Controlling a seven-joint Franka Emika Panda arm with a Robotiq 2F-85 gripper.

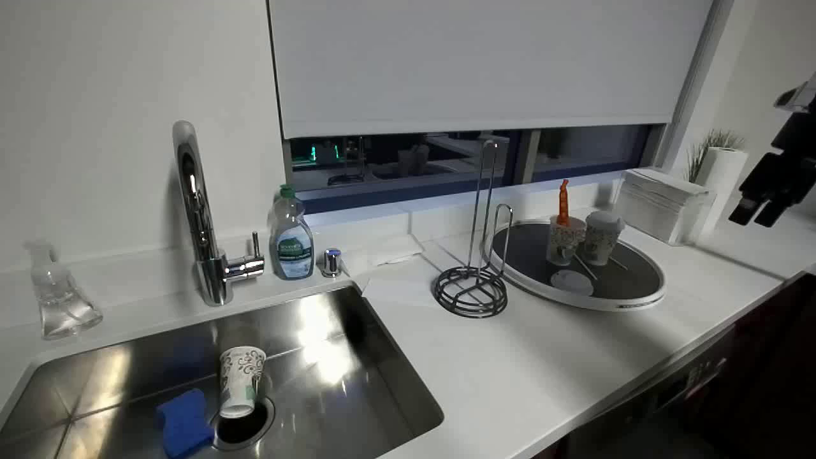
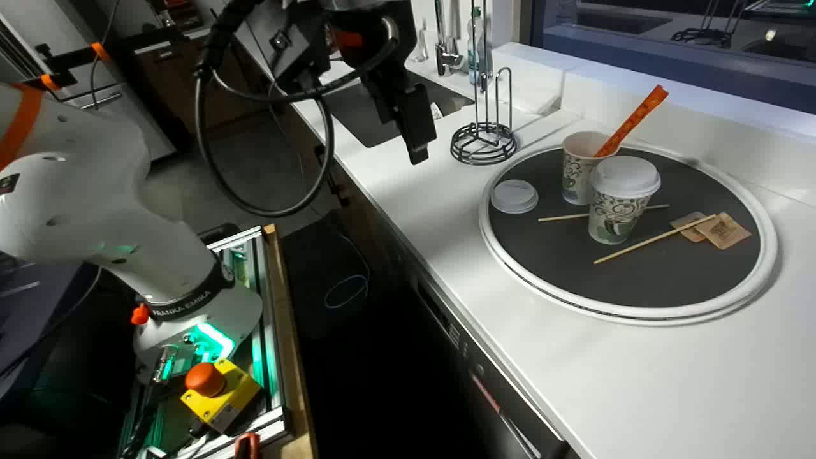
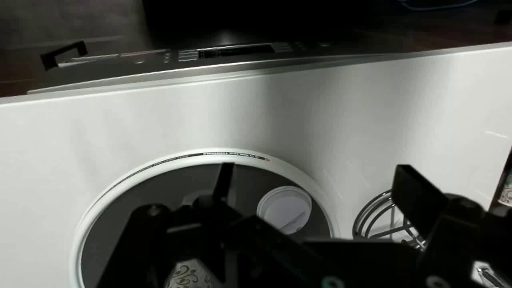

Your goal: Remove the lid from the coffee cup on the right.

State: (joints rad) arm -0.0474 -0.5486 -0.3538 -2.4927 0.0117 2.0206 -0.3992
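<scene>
The coffee cup (image 1: 597, 247) stands upright on the round turntable, with a leafy swirl print; it also shows in an exterior view (image 2: 613, 220). Its pale grey-white lid (image 2: 626, 174) sits on its mouth, seen too in an exterior view (image 1: 605, 222). My gripper (image 3: 316, 176) is open and empty, its fingers wide apart in the wrist view. It is in the air away from the cup, in both exterior views (image 1: 753, 215) (image 2: 417, 153). In the wrist view part of a patterned cup shows low behind my gripper; I cannot tell which cup.
The turntable (image 2: 644, 296) also holds an open cup (image 2: 577, 172) with an orange stick, a loose white lid (image 2: 514, 196), wooden stirrers and sugar packets (image 2: 723, 231). A wire towel holder (image 2: 484, 143) stands beside it. A sink (image 1: 357, 382) and soap bottle (image 1: 293, 245) are farther along.
</scene>
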